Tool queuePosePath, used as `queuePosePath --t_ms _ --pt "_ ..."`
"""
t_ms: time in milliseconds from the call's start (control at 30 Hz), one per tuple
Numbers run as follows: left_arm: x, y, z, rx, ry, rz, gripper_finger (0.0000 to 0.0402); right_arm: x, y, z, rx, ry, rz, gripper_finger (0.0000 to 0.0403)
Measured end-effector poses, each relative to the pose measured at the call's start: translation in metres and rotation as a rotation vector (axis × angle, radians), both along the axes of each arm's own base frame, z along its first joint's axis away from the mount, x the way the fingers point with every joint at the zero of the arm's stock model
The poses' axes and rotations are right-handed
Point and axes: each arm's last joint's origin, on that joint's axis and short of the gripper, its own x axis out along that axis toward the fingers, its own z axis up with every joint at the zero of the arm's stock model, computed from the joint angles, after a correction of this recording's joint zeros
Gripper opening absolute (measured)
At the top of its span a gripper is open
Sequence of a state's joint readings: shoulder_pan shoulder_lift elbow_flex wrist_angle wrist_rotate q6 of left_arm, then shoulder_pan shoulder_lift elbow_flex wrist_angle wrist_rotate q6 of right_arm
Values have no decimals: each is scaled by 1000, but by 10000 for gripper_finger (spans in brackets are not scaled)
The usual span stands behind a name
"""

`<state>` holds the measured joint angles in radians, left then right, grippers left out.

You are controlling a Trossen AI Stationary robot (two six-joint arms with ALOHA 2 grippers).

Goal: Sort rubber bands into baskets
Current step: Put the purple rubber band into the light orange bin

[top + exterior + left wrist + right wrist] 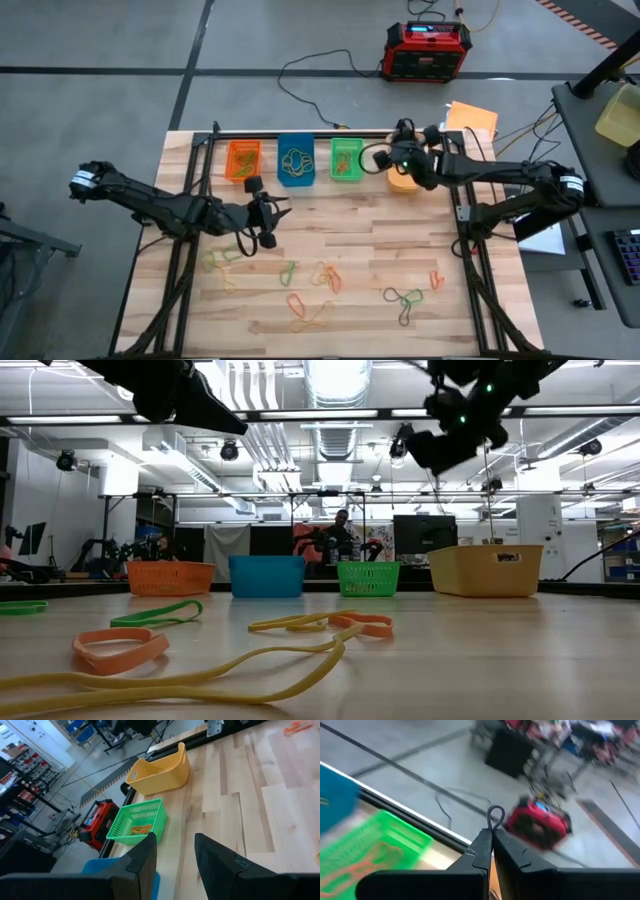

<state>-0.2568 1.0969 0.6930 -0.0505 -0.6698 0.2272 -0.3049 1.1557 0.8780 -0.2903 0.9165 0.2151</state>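
Here the left gripper (268, 212) hovers with jaws parted and empty, loose rubber bands (315, 280) scattered on the table (380, 215) just below and beside it. Beyond it stand the baskets (296, 160) in a row. The right gripper (490, 837), above the yellow basket (402, 180), pinches a black band (495, 815).

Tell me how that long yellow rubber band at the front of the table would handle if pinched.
The yellow rubber band lies flat in slack curves, so it would probably droop limply when lifted. It looks thin, so likely very light, and may drag the touching orange band.
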Motion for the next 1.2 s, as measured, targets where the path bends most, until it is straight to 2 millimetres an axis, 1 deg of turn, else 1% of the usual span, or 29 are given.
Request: queuePosePath --t_ms 133,300,433,533,833,967,1067,1200 --pt "1 2 1 -3 -14 12 118 -8 -11 -12 54 13 -92 9" --pt "1 4 2 -13 -26 22 118 -15 -15 -33 131 35 -187 9" --pt "1 4 2 -18 -30 24 118 -15 -15 -47 159 67 -214 9" --pt "1 4 2 -24 -33 27 118 -12 -17 -52 167 87 -218 9" --pt "1 4 2 -53 -47 38 118 -8 -19 -62 178 123 -223 9" --pt "1 4 2 -56 -48 40 118 -9 -21 -63 209 82 -236 12" --pt "1 4 2 -59 -49 40 118 -10 -21 -63 216 72 -239 27" --pt "1 4 2 -71 -55 45 118 -10 -22 -63 218 64 -245 63"
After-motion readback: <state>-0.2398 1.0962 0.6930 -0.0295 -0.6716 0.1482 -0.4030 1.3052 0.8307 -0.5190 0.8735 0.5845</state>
